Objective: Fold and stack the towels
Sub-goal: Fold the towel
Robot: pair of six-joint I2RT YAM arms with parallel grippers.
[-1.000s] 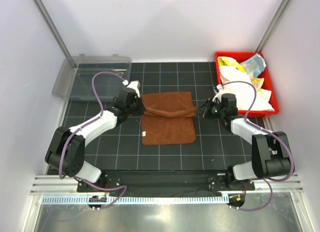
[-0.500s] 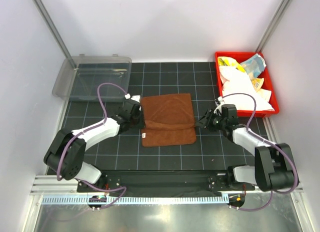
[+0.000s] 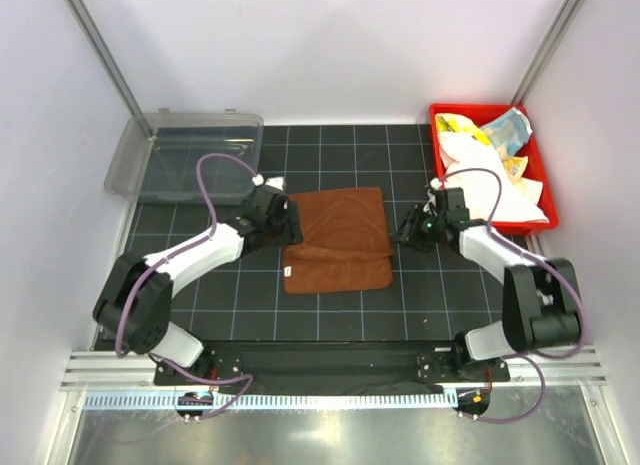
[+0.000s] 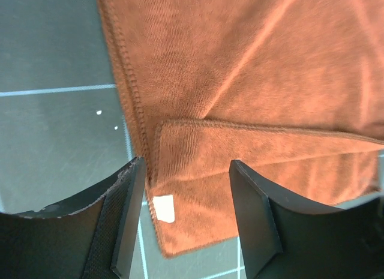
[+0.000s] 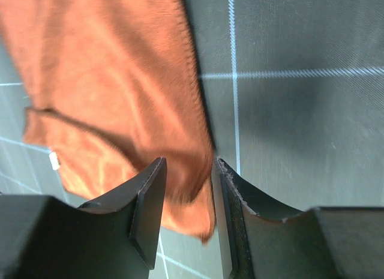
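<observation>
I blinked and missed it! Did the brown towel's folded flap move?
Yes. The flap of the rust-brown towel slid downward in the top view, across the grid lines of the mat, and now lies flat.

Rust-brown towel (image 5: 108, 69): top & left cut off in right wrist view, blurred nr right gripper (image 5: 189, 165). Left wrist view: top & right side cut off.

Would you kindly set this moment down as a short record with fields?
towel: rust-brown, folded over once, lying flat on the mat
left hand: open, over the towel's left edge
right hand: open, at the towel's right edge
red bin: back right, holding other towels, heaped and unfolded
clear tub: back left
stack: none begun
</observation>
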